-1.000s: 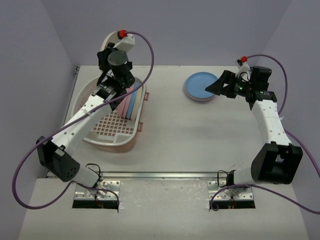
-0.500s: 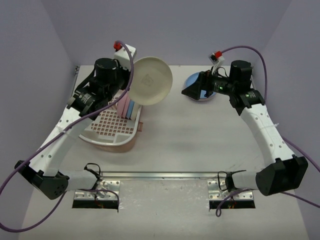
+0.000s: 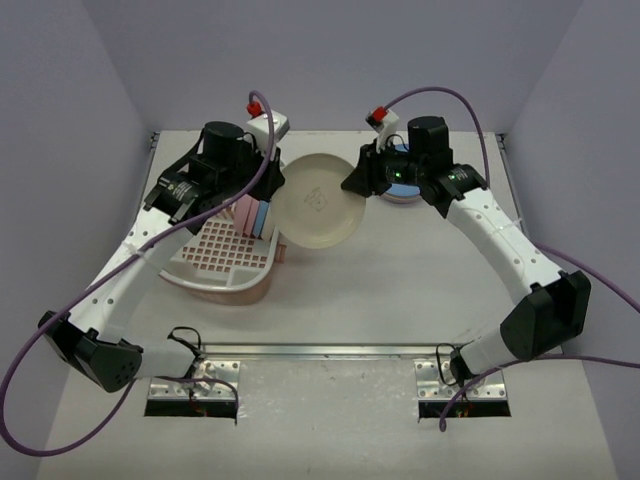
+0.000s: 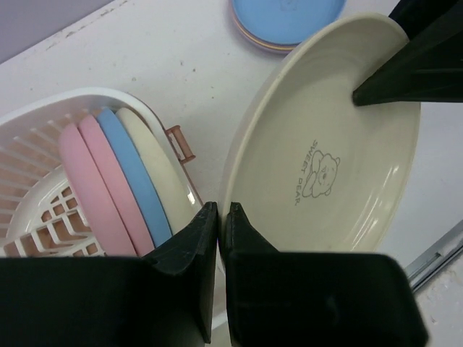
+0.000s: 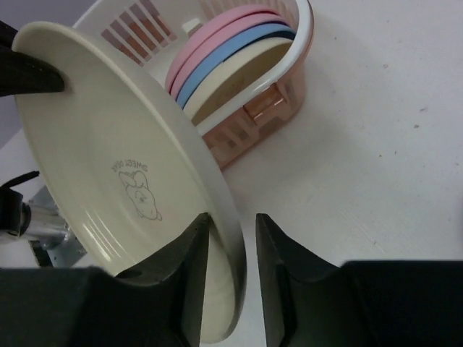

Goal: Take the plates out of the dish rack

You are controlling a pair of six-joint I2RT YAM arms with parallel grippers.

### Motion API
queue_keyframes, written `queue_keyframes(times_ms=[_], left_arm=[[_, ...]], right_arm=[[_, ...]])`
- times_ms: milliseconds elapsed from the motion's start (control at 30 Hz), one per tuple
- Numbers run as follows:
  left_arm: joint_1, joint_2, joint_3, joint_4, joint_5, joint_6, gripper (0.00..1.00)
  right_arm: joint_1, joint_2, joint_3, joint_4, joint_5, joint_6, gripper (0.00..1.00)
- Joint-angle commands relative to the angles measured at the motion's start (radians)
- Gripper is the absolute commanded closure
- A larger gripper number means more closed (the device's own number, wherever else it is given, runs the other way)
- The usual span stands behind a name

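1. the cream plate (image 3: 318,205) is held in the air, tilted on edge, between the rack (image 3: 228,287) and the stack of plates (image 4: 286,14). it touches neither.
2. its lower rim is cut off in the left wrist view behind the dark fingers. in the right wrist view its near rim runs out of sight between the fingers.
3. it is round, shallow and glossy, with a small bear and some lettering printed in the middle; the words are too small to read with certainty.
4. the left gripper (image 4: 219,217) is clamped on the plate's rim on the rack side.
5. the right gripper (image 5: 231,225) straddles the opposite rim, its jaws apart, with a gap showing on the outer side.
6. four plates (image 4: 116,181) stand on edge in the rack: two pink, one blue, one cream.
7. the top view hides the rack's far end under the left arm.
8. the stack, blue on top, lies flat on the table (image 3: 400,290). it is mostly hidden behind the right arm from above, and cropped at the top of the left wrist view.
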Motion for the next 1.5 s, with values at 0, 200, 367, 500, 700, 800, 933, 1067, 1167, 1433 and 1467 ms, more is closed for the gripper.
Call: queue_keyframes(times_ms=[0,200,367,500,700,800,933,1067,1167,1433,1467], left_arm=[[0.016,-0.005,-0.003,0.065,-0.011,-0.046,0.8],[0.14,-0.009,0.01,0.087,-0.191,-0.164,0.0],[0.217,-0.009,0.048,0.09,-0.255,-0.211,0.0],[0.225,-0.047,0.028,0.119,-0.336,-0.222,0.0],[0.23,-0.077,-0.041,0.144,-0.406,-0.224,0.0],[0.231,-0.094,-0.089,0.158,-0.446,-0.221,0.0],[0.231,-0.101,-0.127,0.17,-0.484,-0.214,0.0],[0.232,-0.108,-0.165,0.179,-0.487,-0.212,0.0],[0.233,-0.114,-0.187,0.188,-0.488,-0.207,0.0],[0.232,-0.105,-0.266,0.208,-0.485,-0.177,0.02],[0.231,-0.099,-0.276,0.208,-0.49,-0.165,0.04]], right_arm=[[0.007,0.024,0.047,-0.017,0.115,-0.056,1.0],[-0.087,0.042,0.042,-0.018,0.14,0.048,1.0],[-0.347,0.141,0.076,-0.02,0.068,0.181,1.0],[-0.497,0.227,0.135,-0.011,0.071,0.211,1.0],[-0.561,0.397,0.271,-0.015,0.079,0.213,1.0],[-0.563,0.485,0.312,-0.02,0.088,0.211,1.0],[-0.563,0.572,0.367,-0.02,0.088,0.217,1.0],[-0.563,0.693,0.411,-0.026,0.082,0.212,1.0],[-0.565,0.725,0.415,-0.027,0.071,0.208,1.0],[-0.566,0.747,0.439,-0.039,0.05,0.202,0.66],[-0.566,0.742,0.442,-0.05,0.05,0.202,0.45]])
